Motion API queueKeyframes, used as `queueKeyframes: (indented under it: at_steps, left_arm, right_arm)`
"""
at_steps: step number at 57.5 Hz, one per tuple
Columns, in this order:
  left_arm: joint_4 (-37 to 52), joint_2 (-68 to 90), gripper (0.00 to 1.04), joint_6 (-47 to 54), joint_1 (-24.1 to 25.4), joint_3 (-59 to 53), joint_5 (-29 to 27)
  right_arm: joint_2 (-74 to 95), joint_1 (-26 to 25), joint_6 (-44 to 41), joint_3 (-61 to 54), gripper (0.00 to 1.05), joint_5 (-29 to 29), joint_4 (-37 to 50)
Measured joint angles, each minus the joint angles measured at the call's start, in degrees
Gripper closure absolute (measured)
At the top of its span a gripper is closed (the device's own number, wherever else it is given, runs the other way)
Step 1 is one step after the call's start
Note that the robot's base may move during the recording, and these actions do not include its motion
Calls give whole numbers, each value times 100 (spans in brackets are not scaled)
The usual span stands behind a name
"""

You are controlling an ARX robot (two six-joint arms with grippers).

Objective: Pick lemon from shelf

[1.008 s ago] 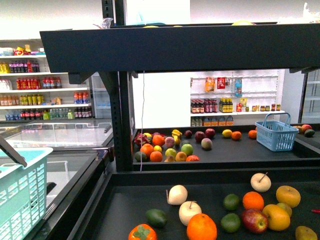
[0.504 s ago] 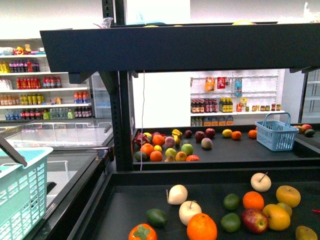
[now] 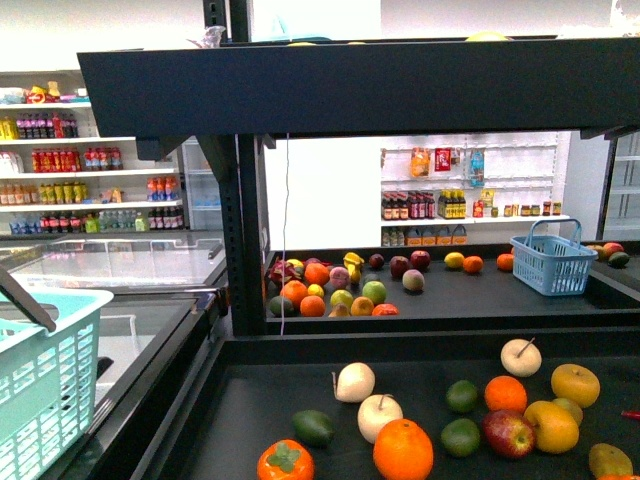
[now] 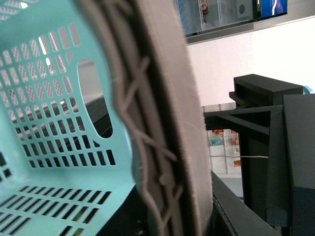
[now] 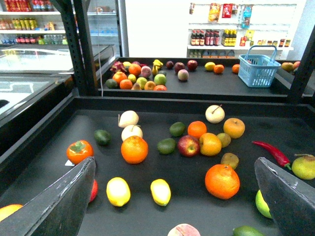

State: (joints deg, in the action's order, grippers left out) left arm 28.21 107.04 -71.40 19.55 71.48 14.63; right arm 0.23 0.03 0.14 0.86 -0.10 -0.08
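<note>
Nothing is picked yet. My right gripper (image 5: 173, 164) hangs wide open and empty above the shelf (image 5: 54, 132). The lemon (image 5: 160, 191), probably the greenish-yellow oval, lies untouched toward the tier's near edge, between my fingers in view. Descent and grasp remain.

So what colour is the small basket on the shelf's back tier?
Light blue. The basket shows clearest in the front view.

We note a bright white rear wall (image 3: 330, 200), white wall shelves (image 3: 90, 160) stocked with bottles at left, and glass-topped chest freezers (image 3: 120, 265) below them
</note>
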Motion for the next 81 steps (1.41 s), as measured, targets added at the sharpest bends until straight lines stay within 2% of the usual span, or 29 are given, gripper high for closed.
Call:
queueKeyframes:
  at_steps: [8,16,27,36,45,50,62,81]
  left_arm:
    - [-90,-350,92,348,-96,-232,201]
    - [-190,-837,97,914,-343,-415,813]
    - [-479,-1331,97,1453,-717,-426,1327]
    - [-487,-1626,97,1751,-1193,-549,2057]
    - [-584,-1674,97,1908,-1871,-807,2413]
    - [-584,-1672,97,2006,-2321,-868,2463]
    - [-509,-1353,97,2208,-3049,-726,2483]
    - [-280,-741,97,2166,-3807,-225,2374]
  right_arm:
    - [0,0,0,0,7,0,0]
    - [0,0,0,0,7,0,0]
    - [0,0,0,0,7,2,0]
    - [0,0,0,0,7,0,0]
    - [0,0,0,0,7,2,0]
    - [0,0,0,0,7,2,0]
    - [0,0,0,0,7,2,0]
    - [0,0,0,0,7,4,0]
